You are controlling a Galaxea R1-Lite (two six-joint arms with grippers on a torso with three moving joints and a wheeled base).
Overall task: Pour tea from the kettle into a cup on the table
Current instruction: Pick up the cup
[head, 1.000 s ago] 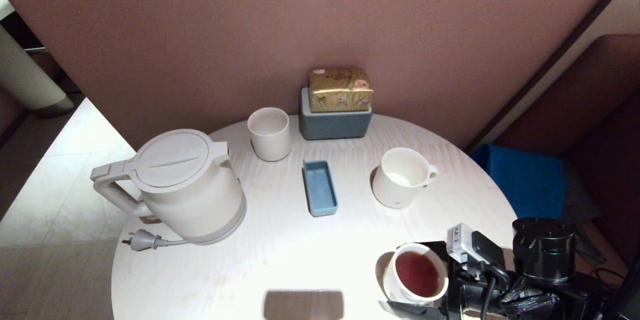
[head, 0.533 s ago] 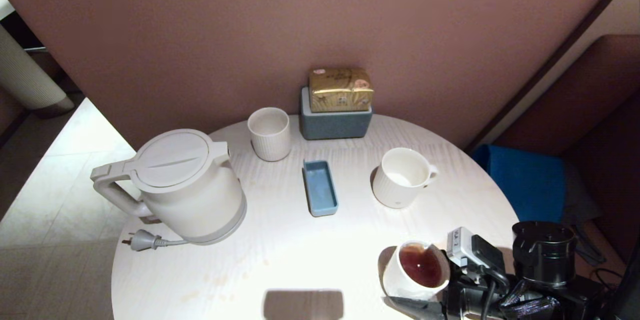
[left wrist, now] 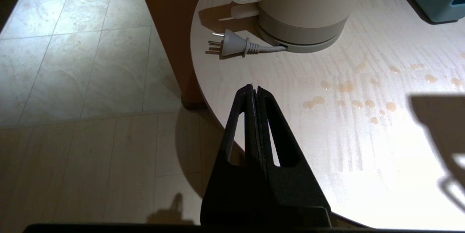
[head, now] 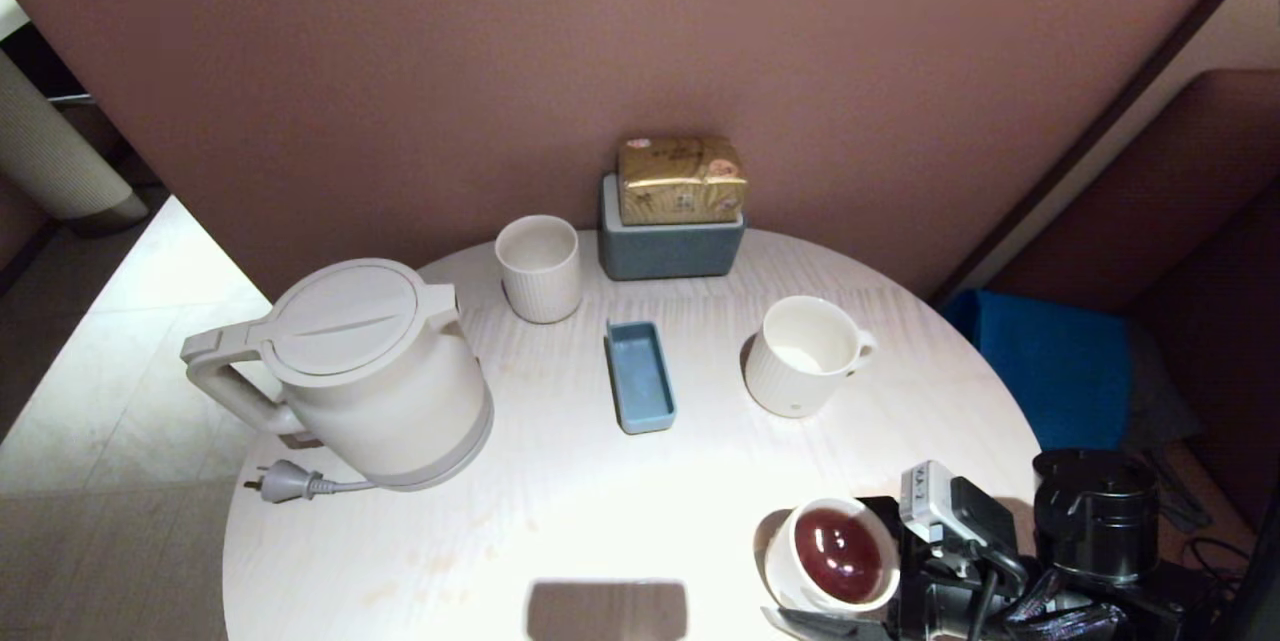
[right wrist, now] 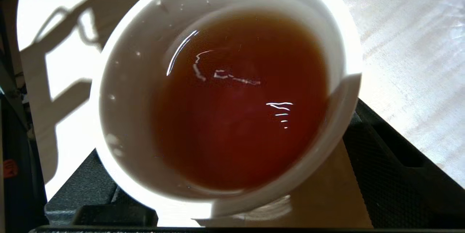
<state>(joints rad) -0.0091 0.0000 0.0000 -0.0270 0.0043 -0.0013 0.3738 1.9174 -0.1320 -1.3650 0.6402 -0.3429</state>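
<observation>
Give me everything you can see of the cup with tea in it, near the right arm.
The cup is a small, plain white, handleless tumbler that looks ceramic, smooth-sided. It holds clear reddish-brown tea well below the rim, with droplets on the inner wall. It sits at the table's near right edge, between the fingers of the right hand, which flank its sides; actual contact cannot be told. It looks slightly tilted.

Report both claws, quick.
Left claw: closed, empty.
Right claw: around the cup; open or gripping cannot be told.
</observation>
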